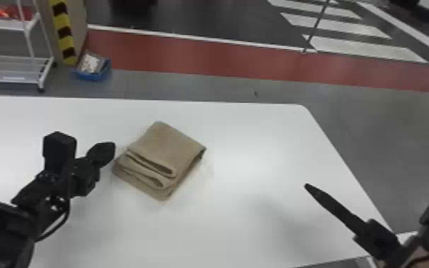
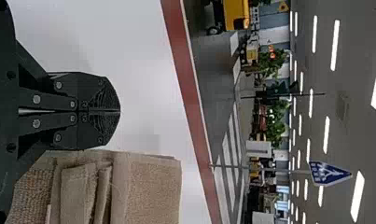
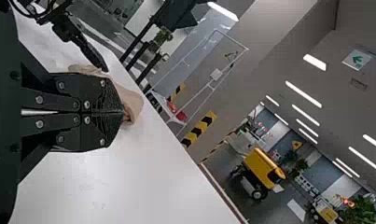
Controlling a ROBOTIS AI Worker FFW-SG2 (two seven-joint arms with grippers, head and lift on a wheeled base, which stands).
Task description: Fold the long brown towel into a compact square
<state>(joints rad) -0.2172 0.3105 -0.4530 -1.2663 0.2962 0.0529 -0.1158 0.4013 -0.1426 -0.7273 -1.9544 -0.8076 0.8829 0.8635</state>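
The towel (image 1: 167,146) lies just beside the left claw (image 1: 107,150).

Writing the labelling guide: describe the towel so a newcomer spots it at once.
Find the white table. On it, nearer the left gripper than the right gripper, lies the towel, folded roughly square. Brown cloth in stacked layers sets it apart from the black grippers.

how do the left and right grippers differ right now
The left gripper is close beside the folded towel, while the right gripper is well off to the towel's right. In the head view, the left gripper looks short and broad, the right gripper long and slim. Both are black, shut and holding nothing.
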